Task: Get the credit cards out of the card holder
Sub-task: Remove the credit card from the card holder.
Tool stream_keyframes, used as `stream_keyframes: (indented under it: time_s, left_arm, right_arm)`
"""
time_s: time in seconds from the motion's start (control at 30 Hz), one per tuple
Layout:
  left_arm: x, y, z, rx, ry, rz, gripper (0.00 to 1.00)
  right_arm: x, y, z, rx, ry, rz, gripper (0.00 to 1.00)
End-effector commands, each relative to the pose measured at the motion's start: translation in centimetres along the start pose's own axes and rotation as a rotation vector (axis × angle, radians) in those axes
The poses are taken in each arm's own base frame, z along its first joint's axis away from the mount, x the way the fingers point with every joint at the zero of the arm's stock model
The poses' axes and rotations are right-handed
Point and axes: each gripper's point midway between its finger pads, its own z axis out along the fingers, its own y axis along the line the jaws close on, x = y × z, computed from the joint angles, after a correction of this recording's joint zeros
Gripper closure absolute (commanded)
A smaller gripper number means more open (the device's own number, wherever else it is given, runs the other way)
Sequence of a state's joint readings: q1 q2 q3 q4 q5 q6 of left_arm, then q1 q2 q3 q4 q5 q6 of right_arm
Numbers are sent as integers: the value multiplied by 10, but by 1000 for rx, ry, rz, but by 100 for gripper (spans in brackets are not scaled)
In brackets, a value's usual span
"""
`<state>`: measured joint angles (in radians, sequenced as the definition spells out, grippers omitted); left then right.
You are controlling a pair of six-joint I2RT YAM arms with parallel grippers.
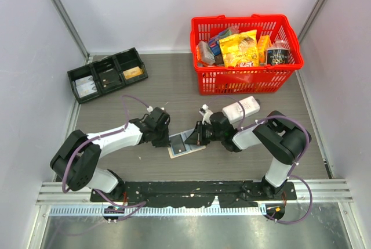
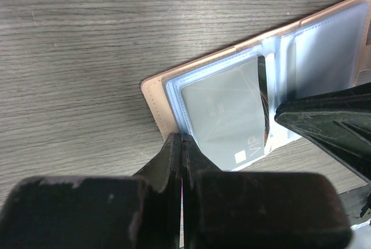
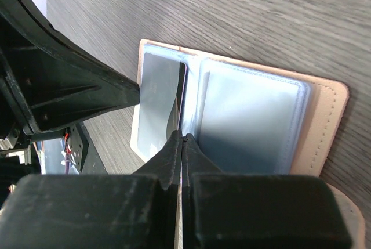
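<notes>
The card holder (image 1: 181, 146) lies open on the desk, well nearer the arm bases than the red basket (image 1: 246, 78). On the left gripper (image 2: 182, 140) and right gripper (image 3: 183, 139) the jaws are fully closed, tips at its sleeve edges; whether they pinch anything is unclear.

**Grey wood-grain table and what lies on it**

The table (image 1: 174, 86) carries a black three-compartment tray (image 1: 107, 75) at its far left corner and a red basket (image 1: 246, 54) full of packets at its far right. A white box (image 1: 240, 109) lies just in front of the basket. A tan card holder (image 1: 185, 143) lies open and flat near the middle.
</notes>
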<state>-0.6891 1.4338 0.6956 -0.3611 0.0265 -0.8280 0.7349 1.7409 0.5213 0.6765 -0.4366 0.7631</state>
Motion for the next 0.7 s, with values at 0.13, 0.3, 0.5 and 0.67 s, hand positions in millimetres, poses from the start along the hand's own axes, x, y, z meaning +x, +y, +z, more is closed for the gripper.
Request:
stream_keyframes:
  time_s: [0.13,0.3,0.5,0.67]
  left_arm:
    - [5,5,-2,-22,6,34,100]
    - [8,6,0,-21,19,34,100]
    - [9,5,0,-18,20,36,100]
    - [10,6,1,-20,25,37,100]
  right_arm:
    - [-14,19,-3,-67,-27,-43,99]
    - [-15,22,1,-80,-19,-32,83]
    - [-16,11,4,-25,-22,-31,74]
    - [-14,0,4,28,-15,-40,75]
